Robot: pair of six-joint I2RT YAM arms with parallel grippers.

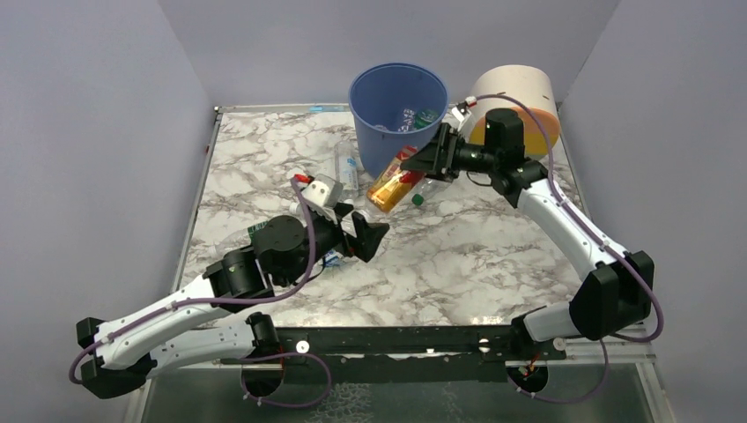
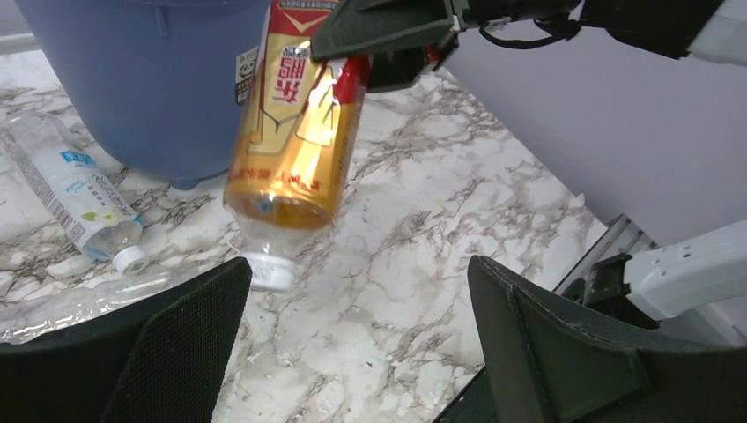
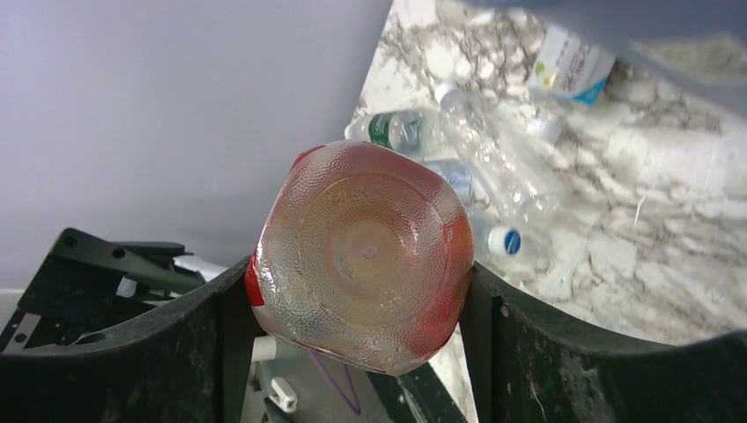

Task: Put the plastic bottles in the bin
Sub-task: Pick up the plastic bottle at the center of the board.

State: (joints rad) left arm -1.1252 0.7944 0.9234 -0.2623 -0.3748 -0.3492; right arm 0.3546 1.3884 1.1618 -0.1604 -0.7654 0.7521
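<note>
the right gripper (image 1: 423, 164) is clamped on the base end of a plastic bottle (image 1: 394, 182), one finger on each side. in the right wrist view the bottle (image 3: 363, 257) fills the gap between the fingers, and its clear, dimpled, roughly square bottom faces the camera with a red rim of label around it.

the bottle hangs neck down and tilted, outside the bin (image 1: 380, 137), just in front of its outer wall and above the marble table (image 1: 493, 256). in the left wrist view its label (image 2: 295, 123) is red at the gripped end with white characters and turns shiny gold-orange toward the shoulder. below that come a short clear neck and a white cap (image 2: 265, 274). the cap is well above the table.

the bin is tall, round and blue, narrowing toward its foot, with a small sticker (image 2: 247, 74) on its side. bottles already lie inside it (image 1: 419, 117), showing green.

another clear bottle (image 2: 75, 189) with a blue and white label and a white cap lies on the table beside the bin's foot. the right wrist view shows several more clear bottles lying together on the marble, one with a green label (image 3: 393, 129).

the left gripper (image 1: 366, 234) is high over the table, well apart from the held bottle, with its fingers spread wide and nothing between them. a cream drum (image 1: 520, 95) stands behind the right arm.
</note>
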